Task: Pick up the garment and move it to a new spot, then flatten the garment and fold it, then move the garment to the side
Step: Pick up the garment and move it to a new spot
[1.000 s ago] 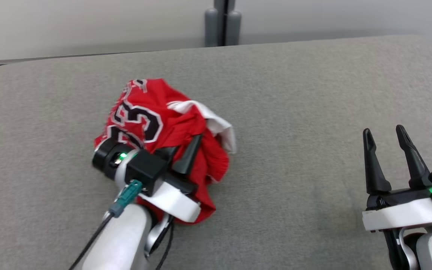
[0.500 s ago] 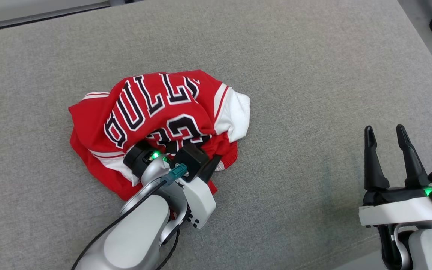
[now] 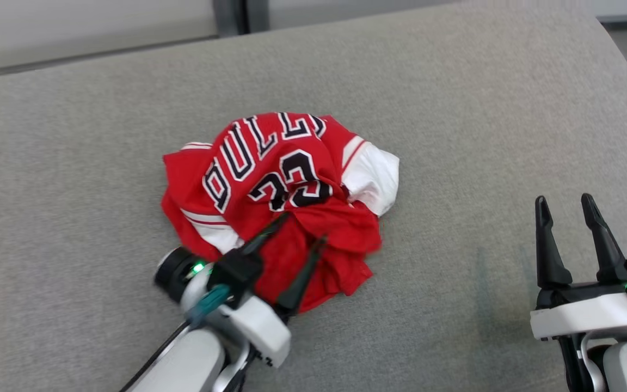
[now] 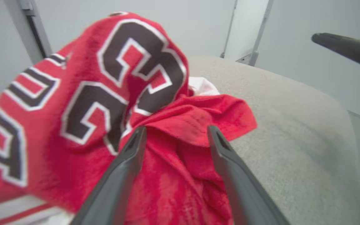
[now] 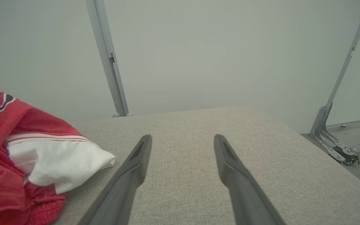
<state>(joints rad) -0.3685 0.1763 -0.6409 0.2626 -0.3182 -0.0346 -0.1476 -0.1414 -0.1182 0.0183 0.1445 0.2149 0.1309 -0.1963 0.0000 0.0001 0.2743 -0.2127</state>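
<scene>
From the head, the left pincer (image 3: 302, 228) stands spread over the near edge of the crumpled red jersey (image 3: 270, 179), pinching nothing. The heap lies just ahead of its tips on the grey pad (image 3: 455, 109). The right pincer (image 3: 564, 200), also spread and holding nothing, sits well apart, off to the right.

At the left wrist, the left pincer (image 4: 177, 129) gapes, with the jersey (image 4: 89, 93) between and beyond its fingers.

At the right wrist, the right pincer (image 5: 183, 137) points across the pad (image 5: 261, 150), the jersey (image 5: 27, 162) off to its left.

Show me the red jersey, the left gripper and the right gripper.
red jersey (image 3: 286, 158), head view, red cloth between lettering and number.
left gripper (image 3: 302, 228), head view, midway between its spread fingertips.
right gripper (image 3: 563, 199), head view, midway between its fingertips.
</scene>
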